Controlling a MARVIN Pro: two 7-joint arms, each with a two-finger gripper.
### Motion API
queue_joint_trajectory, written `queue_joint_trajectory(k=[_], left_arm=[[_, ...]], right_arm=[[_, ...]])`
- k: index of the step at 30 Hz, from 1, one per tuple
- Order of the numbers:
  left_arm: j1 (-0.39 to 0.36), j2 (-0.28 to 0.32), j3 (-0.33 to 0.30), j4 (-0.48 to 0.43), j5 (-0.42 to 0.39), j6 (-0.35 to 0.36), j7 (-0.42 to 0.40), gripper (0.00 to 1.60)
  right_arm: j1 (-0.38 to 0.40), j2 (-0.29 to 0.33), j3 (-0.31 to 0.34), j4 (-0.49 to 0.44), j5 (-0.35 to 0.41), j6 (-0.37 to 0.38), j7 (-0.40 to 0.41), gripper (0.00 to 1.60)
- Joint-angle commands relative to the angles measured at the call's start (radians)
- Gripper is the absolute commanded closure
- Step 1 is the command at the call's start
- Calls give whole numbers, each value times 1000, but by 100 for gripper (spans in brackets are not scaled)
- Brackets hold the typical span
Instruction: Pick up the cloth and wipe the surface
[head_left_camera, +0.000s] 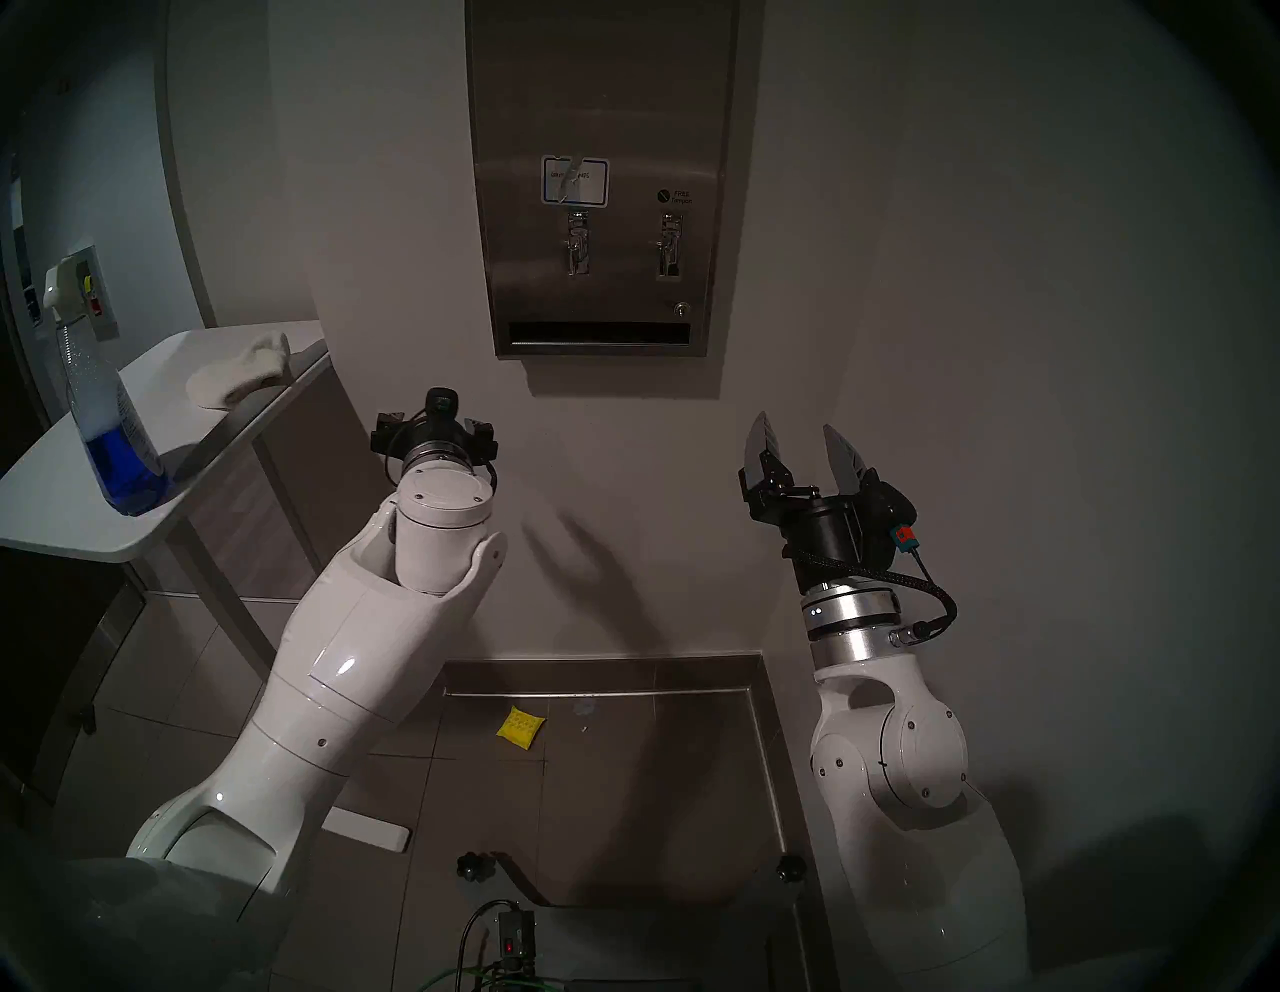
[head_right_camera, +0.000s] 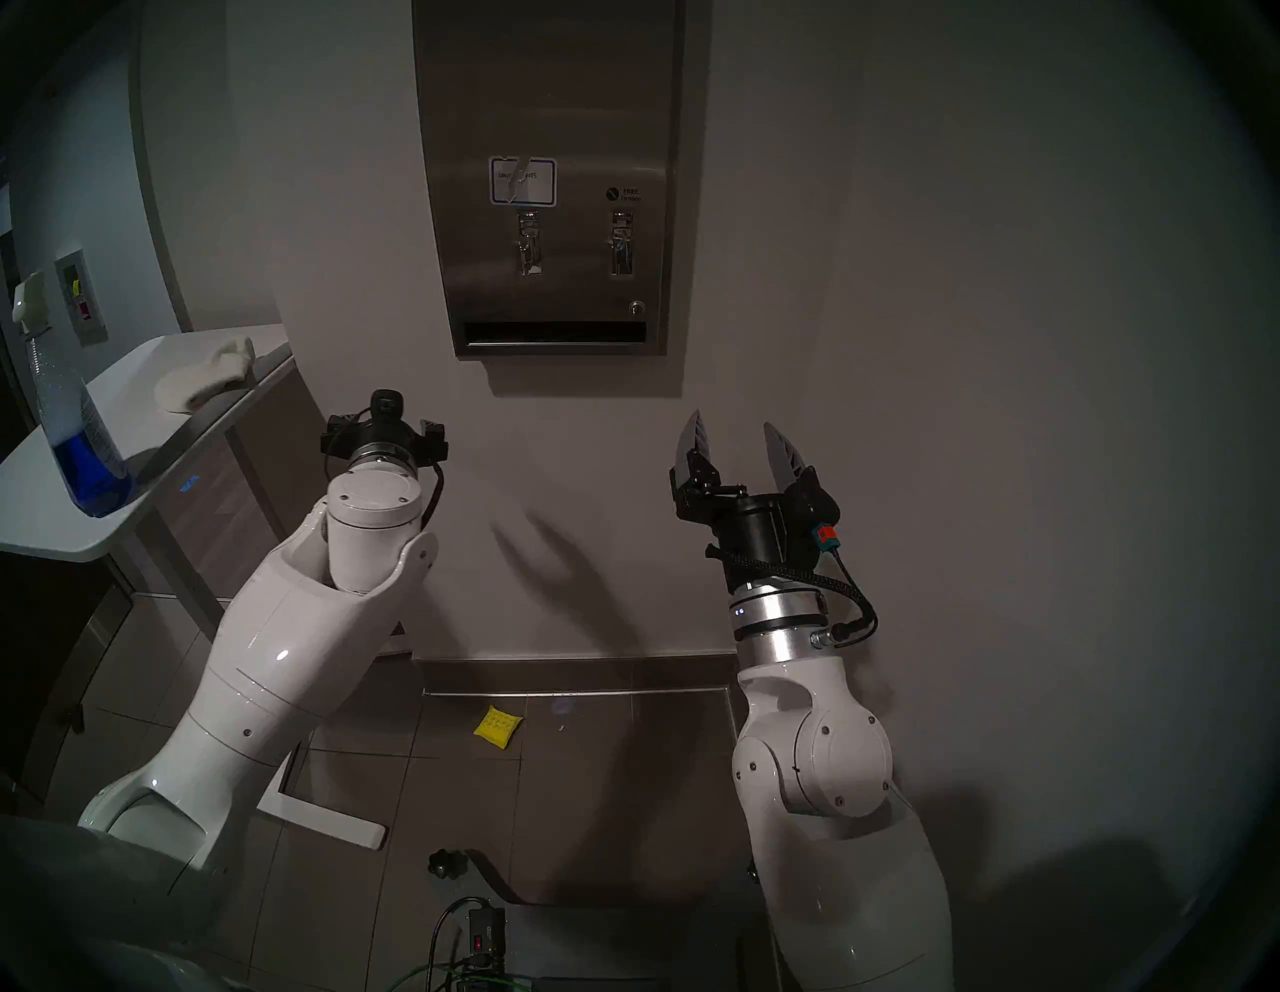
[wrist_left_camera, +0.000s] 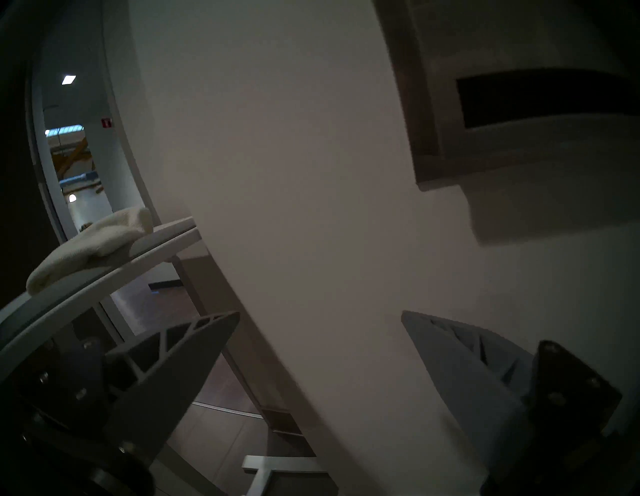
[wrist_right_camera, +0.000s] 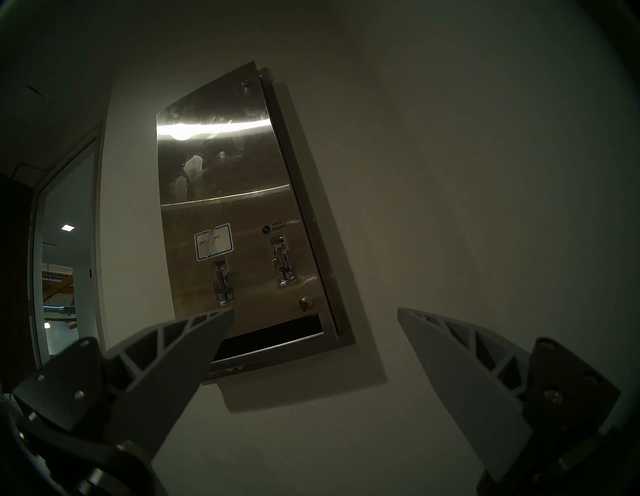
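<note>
The cream-white cloth (head_left_camera: 239, 374) (head_right_camera: 204, 377) lies crumpled on a white side table at the left, near the table's far edge. The left wrist view shows the cloth (wrist_left_camera: 90, 242) up and to the left of my fingers. The surface, a brushed steel dispenser front (head_left_camera: 602, 104) (head_right_camera: 547, 90) (wrist_right_camera: 221, 166), hangs on the wall ahead, with smudges on its upper half. My left gripper (head_left_camera: 434, 424) (wrist_left_camera: 320, 313) is open and empty, right of the table and below the dispenser. My right gripper (head_left_camera: 795, 424) (head_right_camera: 732, 419) (wrist_right_camera: 316, 309) is open and empty, below the dispenser's right side.
A spray bottle (head_left_camera: 104, 415) with blue liquid stands on the white table (head_left_camera: 69, 512), nearer to me than the cloth. A small yellow quilted pad (head_left_camera: 521, 727) lies on the tiled floor below. The pale wall (head_left_camera: 970, 346) runs close behind both grippers.
</note>
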Motion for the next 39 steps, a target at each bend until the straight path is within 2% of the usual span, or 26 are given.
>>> queue_joint_trajectory(k=[1, 2, 3, 11, 14, 15, 16, 17, 19, 28, 32, 33, 39], left_arm=[[76, -3, -76, -111, -95, -44, -48, 0], [100, -4, -83, -141, -118, -45, -61, 0], [114, -8, -80, -128, -132, -43, -70, 0], [247, -3, -86, -226, -286, -43, -191, 0], [288, 18, -100, -252, -332, -54, -235, 0], [325, 31, -115, -273, -343, -64, -254, 0], [315, 41, -116, -269, -355, -68, -264, 0], [360, 56, -133, -293, -360, -82, -284, 0], [376, 85, -141, -299, -371, -100, -314, 0], [513, 157, -175, -330, -336, -230, -443, 0], [566, 164, -201, -346, -305, -301, -512, 0], [569, 160, -209, -347, -298, -298, -525, 0], [591, 138, -259, -326, -259, -385, -613, 0]], right_arm=[[18, -3, -1, -33, -1, -9, 4, 0], [18, -4, -1, -33, -1, -9, 5, 0], [19, -4, -1, -34, -1, -9, 5, 0], [19, -7, 1, -37, -2, -10, 9, 0], [19, -8, 1, -41, -2, -11, 10, 0], [19, -9, 1, -43, -2, -11, 11, 0], [19, -9, 1, -44, -2, -11, 12, 0], [19, -9, 2, -46, -3, -11, 12, 0], [18, -10, 2, -50, -3, -11, 13, 0], [13, -12, 3, -63, -5, -9, 15, 0], [10, -13, 4, -68, -7, -6, 15, 0], [10, -14, 4, -69, -7, -6, 15, 0], [7, -15, 5, -74, -9, -2, 15, 0]])
